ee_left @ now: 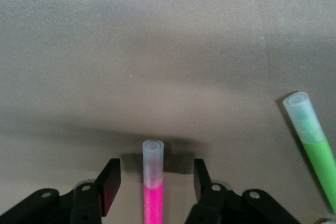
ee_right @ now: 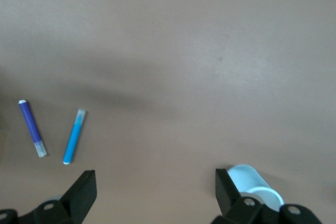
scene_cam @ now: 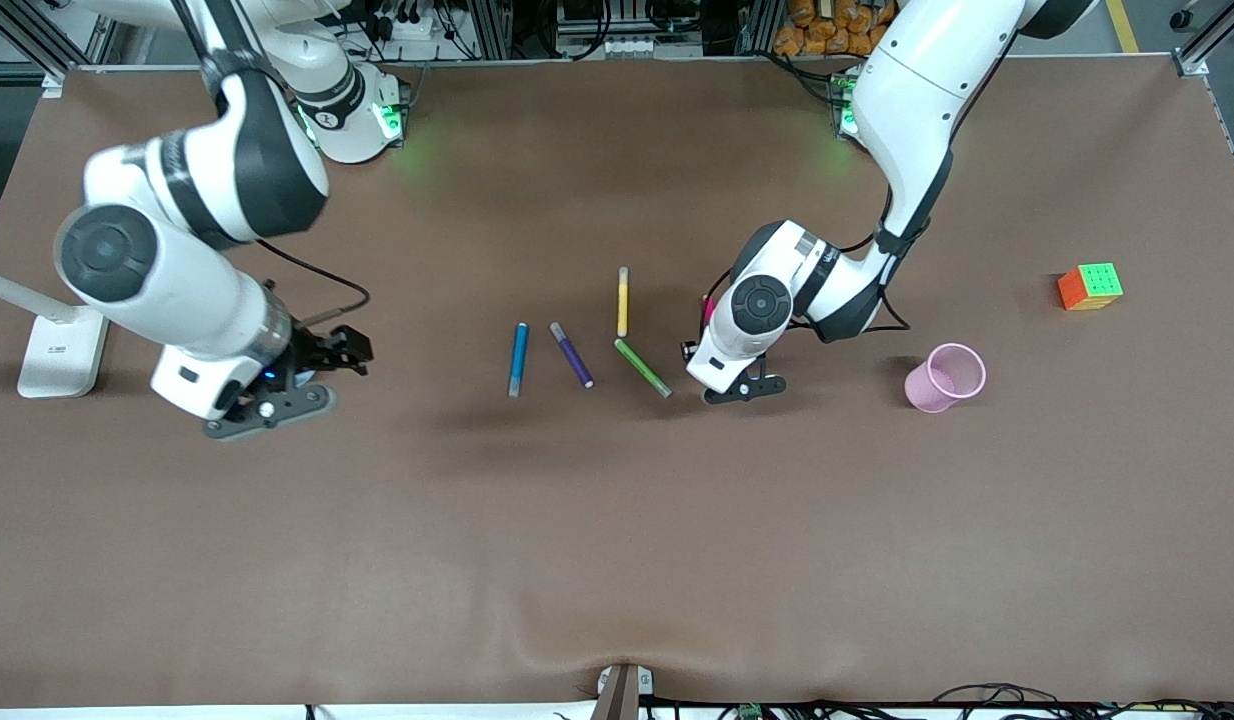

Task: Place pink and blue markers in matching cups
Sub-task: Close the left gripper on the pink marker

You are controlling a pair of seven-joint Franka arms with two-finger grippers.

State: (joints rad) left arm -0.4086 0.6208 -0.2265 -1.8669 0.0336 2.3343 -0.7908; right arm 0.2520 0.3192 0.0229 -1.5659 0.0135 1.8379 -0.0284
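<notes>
The pink marker (ee_left: 153, 184) lies on the table between the open fingers of my left gripper (ee_left: 156, 171), and neither finger touches it. In the front view only a sliver of it (scene_cam: 708, 308) shows beside that gripper (scene_cam: 707, 328). The blue marker (scene_cam: 518, 358) lies near mid-table and also shows in the right wrist view (ee_right: 74, 137). My right gripper (scene_cam: 347, 352) is open and empty, toward the right arm's end from the blue marker. The pale blue cup (ee_right: 255, 184) shows beside one of its fingers and is hidden under that arm in the front view. The pink cup (scene_cam: 945, 377) stands toward the left arm's end.
A purple pen (scene_cam: 571, 354), a yellow pen (scene_cam: 623, 300) and a green pen (scene_cam: 643, 367) lie between the blue marker and the left gripper. The green pen (ee_left: 315, 145) lies close to the left gripper. A colour cube (scene_cam: 1090, 286) and a white stand (scene_cam: 62, 350) sit near the table's ends.
</notes>
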